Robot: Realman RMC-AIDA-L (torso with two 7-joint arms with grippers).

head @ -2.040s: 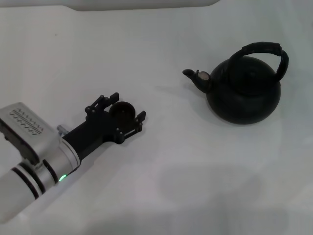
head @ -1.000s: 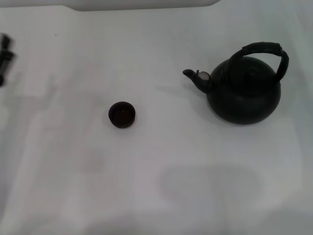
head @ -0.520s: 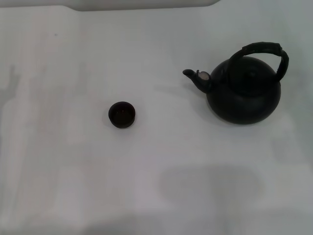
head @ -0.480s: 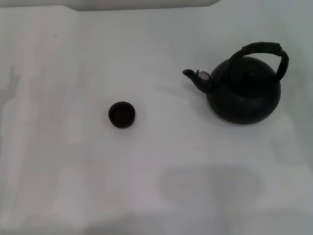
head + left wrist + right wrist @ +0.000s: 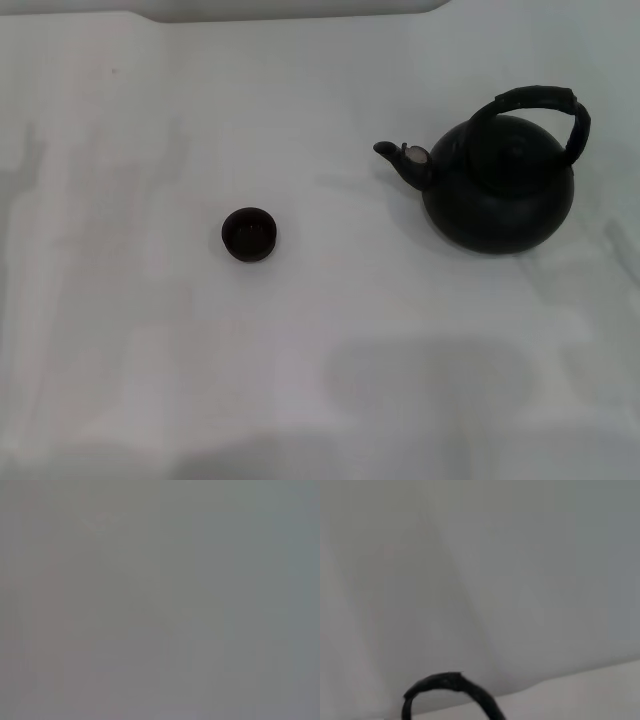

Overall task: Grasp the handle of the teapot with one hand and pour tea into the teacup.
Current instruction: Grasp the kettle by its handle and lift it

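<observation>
The large matte-black teapot point(image 5: 500, 185) stands upright at the right of the white table, its short spout point(image 5: 400, 158) pointing left. Its thick black arched handle point(image 5: 540, 105) spans the top; the top of that arch also shows in the right wrist view point(image 5: 447, 687). The tiny dark teacup point(image 5: 249, 234) stands alone left of centre, well apart from the teapot. Neither hand shows in any view. The left wrist view shows only a plain grey field.
The white table point(image 5: 320, 380) fills the head view, with faint shadows near its front. A pale raised edge point(image 5: 290, 10) runs along the back.
The left hand, which was around the teacup two seconds ago, has pulled away to the left and left the view. The teacup and teapot have not moved.
</observation>
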